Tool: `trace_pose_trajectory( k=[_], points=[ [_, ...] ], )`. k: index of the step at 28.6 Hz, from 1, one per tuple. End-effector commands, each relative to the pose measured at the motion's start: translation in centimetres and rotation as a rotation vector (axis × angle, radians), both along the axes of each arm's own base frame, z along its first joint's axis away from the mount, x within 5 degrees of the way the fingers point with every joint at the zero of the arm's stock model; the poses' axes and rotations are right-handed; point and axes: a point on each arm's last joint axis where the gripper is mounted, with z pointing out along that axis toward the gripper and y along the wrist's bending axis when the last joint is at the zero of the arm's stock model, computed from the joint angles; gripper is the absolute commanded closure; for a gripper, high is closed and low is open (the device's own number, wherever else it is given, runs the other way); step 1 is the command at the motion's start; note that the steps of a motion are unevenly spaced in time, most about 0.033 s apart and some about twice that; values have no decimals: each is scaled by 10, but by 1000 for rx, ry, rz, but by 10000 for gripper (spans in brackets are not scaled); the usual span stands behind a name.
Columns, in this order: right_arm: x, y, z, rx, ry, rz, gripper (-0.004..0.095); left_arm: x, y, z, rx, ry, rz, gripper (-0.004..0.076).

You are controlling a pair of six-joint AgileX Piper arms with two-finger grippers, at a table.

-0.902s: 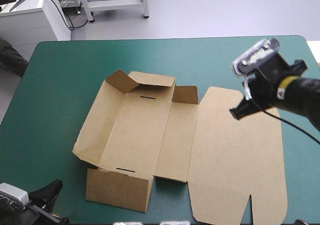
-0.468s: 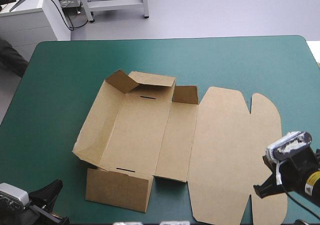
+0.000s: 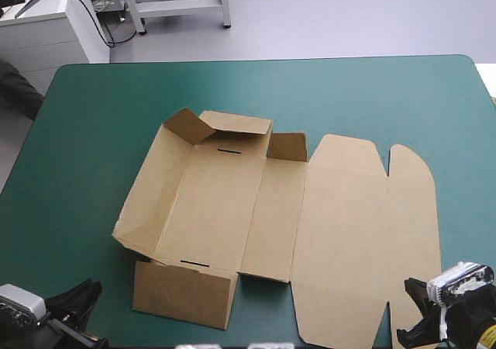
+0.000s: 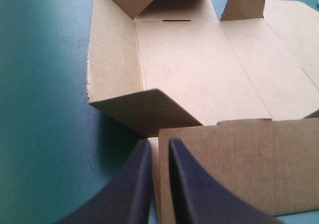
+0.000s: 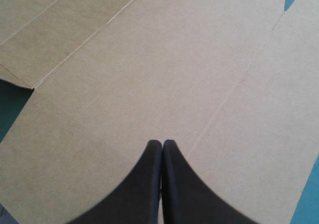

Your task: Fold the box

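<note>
The brown box (image 3: 225,202) lies opened out mid-table. Its far wall and left wall are partly raised, and a corner flap (image 3: 184,124) stands at the far left. A near flap (image 3: 182,293) lies flat, and the wide lid panel (image 3: 364,240) is flat to the right. My left gripper (image 3: 81,295) is slightly open by the table's near left corner, short of that near flap (image 4: 239,164), with the tray floor (image 4: 199,69) ahead of it. My right gripper (image 3: 409,329) is shut over the lid's near right corner, with bare board (image 5: 149,74) filling its view beyond the fingertips (image 5: 162,143).
The teal-green cover (image 3: 93,132) shows bare to the left, beyond and to the right of the box. A white cabinet (image 3: 46,31) stands off the table's far left corner.
My right arm swept from above the table's far right side down toward the near edge and now sits low at the lid's near right corner. The left arm and the box stayed put.
</note>
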Motion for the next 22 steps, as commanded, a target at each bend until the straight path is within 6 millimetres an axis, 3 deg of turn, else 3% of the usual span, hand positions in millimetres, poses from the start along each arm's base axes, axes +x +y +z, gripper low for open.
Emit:
trace_pose_trajectory(
  k=[1, 3, 6, 17, 21, 22],
  points=[
    [-2, -1, 12, 62, -101, 2, 925, -1, -1, 13, -48, -82, -18, 474],
    [-5, -2, 13, 74, -122, 2, 925, -1, -1, 13, -49, -82, -18, 325],
    [-8, -4, 13, 85, -139, 3, 925, -1, -2, 13, -56, -84, -22, 188],
    [-8, -3, 13, 89, -136, 5, 925, 1, -4, 16, -91, -89, -25, 234],
    [-8, -3, 13, 89, -136, 5, 925, 15, -9, 23, -65, -47, -16, 234],
    [-8, -3, 13, 89, -136, 5, 925, 26, -13, 32, -46, -15, -12, 234]
  ],
)
